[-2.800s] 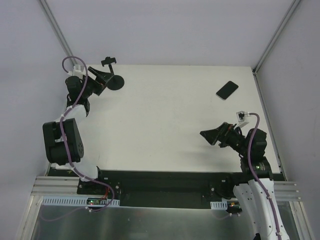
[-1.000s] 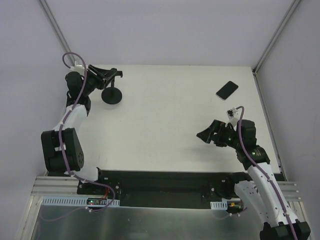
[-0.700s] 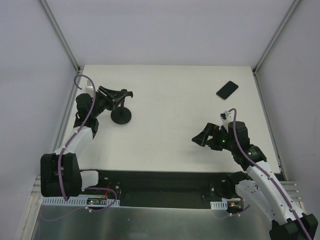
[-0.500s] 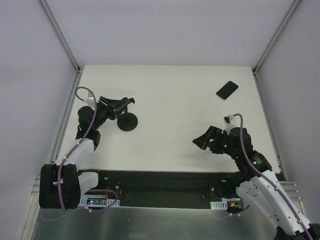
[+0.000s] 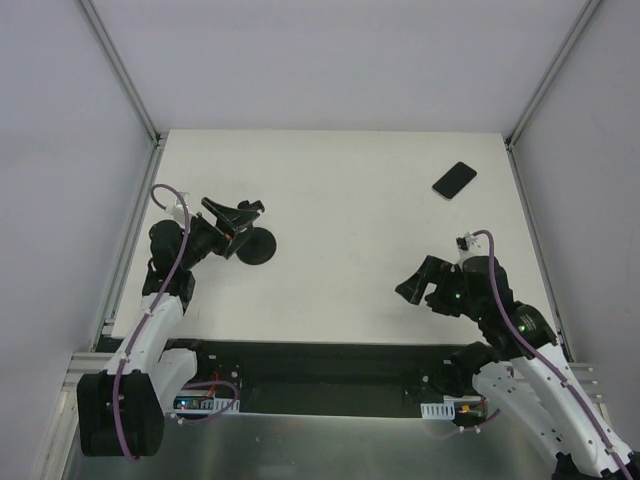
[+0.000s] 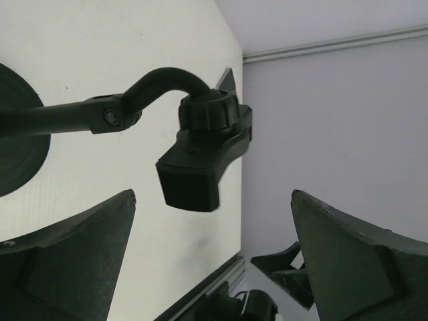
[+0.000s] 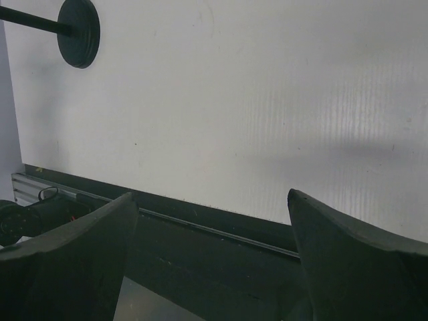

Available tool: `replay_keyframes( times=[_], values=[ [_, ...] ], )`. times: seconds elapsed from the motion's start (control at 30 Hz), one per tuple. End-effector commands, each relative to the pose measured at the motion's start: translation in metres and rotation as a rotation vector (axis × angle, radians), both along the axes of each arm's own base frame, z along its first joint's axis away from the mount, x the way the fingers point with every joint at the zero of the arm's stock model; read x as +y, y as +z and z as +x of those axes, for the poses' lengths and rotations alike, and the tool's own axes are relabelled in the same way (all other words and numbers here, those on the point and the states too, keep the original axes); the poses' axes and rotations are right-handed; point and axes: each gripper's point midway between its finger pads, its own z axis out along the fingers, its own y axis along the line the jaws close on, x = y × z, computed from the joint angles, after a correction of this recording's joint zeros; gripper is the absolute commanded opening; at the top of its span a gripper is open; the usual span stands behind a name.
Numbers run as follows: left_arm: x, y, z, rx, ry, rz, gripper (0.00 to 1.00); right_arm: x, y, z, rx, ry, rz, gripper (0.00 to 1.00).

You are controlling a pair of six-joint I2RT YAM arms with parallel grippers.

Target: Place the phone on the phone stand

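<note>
Overhead, the white table (image 5: pixel 350 200) is seen. The left gripper (image 5: pixel 238 225) is spread wide about the bracket of the phone stand (image 5: pixel 262 247), and no grip is seen. The right gripper (image 5: pixel 412 282) is spread wide and empty. The phone (image 5: pixel 454 180) is laid flat, far right.

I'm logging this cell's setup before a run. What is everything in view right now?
phone: one, black, flat on the table's far right, nothing touching it.
phone stand: one, black, on the table's left, its top bracket between the left tool's fingers.
table: one, white, under everything.
left tool: one, black, open, fingers either side of the stand's bracket.
right tool: one, black, open and empty, over the table's near right.
</note>
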Motion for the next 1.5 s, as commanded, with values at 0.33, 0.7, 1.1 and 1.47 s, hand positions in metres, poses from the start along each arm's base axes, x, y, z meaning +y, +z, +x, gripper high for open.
replay_keyframes(
  times=[0.33,0.7,1.1,1.47],
  values=[
    [0.088,0.056,-0.031,-0.128,0.211,0.631,0.99,-0.025,0.006,0.01,0.124,-0.021,-0.267,0.96],
    [0.119,0.131,0.031,-0.173,0.272,0.769,0.99,-0.042,0.019,0.059,0.075,-0.232,-0.362,0.96],
    [0.118,0.094,0.062,-0.126,0.168,0.733,0.94,-0.084,0.015,0.186,0.219,-0.526,-0.256,0.96],
    [0.134,0.065,0.072,-0.063,0.149,0.532,0.89,-0.137,-0.021,0.313,0.414,-0.593,-0.437,0.96]
  ],
)
